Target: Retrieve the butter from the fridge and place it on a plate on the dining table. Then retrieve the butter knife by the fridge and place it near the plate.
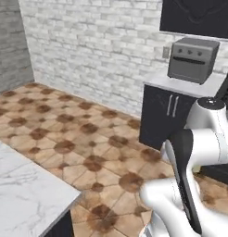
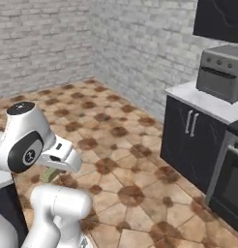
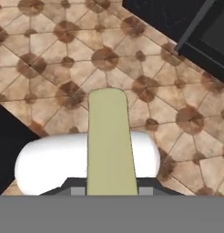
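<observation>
The butter (image 3: 109, 141), a narrow pale yellow-green stick, rises from the bottom of the hand view. My gripper (image 3: 111, 191) is shut on its lower end, over tiled floor. In the right base view the hand hangs low at the left, and the gripper (image 2: 52, 169) points down with a bit of the butter (image 2: 48, 175) showing under it. A white grey-veined marble top (image 1: 28, 194) with a dark base fills the lower left of the left base view; I cannot tell whether it is the dining table. The fridge, the plate and the butter knife are out of view.
A grey toaster oven (image 1: 193, 59) (image 2: 222, 71) stands on a white counter over dark cabinets (image 1: 167, 115) (image 2: 191, 140) against the brick wall. A dark oven front (image 2: 232, 184) adjoins them. Brown tiled floor (image 1: 88, 134) lies open between the cabinets and the marble top.
</observation>
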Tool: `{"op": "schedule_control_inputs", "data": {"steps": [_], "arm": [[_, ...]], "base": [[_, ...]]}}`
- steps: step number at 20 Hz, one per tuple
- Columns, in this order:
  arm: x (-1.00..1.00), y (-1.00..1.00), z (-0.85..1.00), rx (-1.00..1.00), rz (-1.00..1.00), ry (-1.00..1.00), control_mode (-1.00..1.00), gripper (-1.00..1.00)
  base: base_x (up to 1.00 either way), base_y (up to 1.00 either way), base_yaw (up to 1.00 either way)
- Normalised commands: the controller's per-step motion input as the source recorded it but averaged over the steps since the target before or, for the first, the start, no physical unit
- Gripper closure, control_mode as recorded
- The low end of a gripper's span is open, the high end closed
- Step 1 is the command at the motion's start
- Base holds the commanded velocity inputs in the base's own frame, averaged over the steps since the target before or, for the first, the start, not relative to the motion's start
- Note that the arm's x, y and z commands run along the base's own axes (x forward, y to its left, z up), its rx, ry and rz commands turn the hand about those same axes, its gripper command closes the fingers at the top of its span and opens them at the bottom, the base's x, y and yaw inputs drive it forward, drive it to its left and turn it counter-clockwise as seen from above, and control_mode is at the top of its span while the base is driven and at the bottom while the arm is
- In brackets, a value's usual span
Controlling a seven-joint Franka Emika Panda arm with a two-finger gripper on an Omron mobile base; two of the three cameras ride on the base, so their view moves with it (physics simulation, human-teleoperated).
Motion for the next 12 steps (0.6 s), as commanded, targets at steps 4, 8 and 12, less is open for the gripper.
{"op": "schedule_control_inputs", "data": {"steps": [4,8,12], "arm": [[0.00,0.00,0.00,0.00,0.00,0.00,1.00,1.00],[0.00,0.00,0.00,0.00,0.00,0.00,1.00,1.00],[0.00,0.00,0.00,0.00,0.00,0.00,1.00,1.00]], "base": [[0.52,-0.12,0.92],[0.24,-0.46,0.81],[0.66,-0.73,0.56]]}}
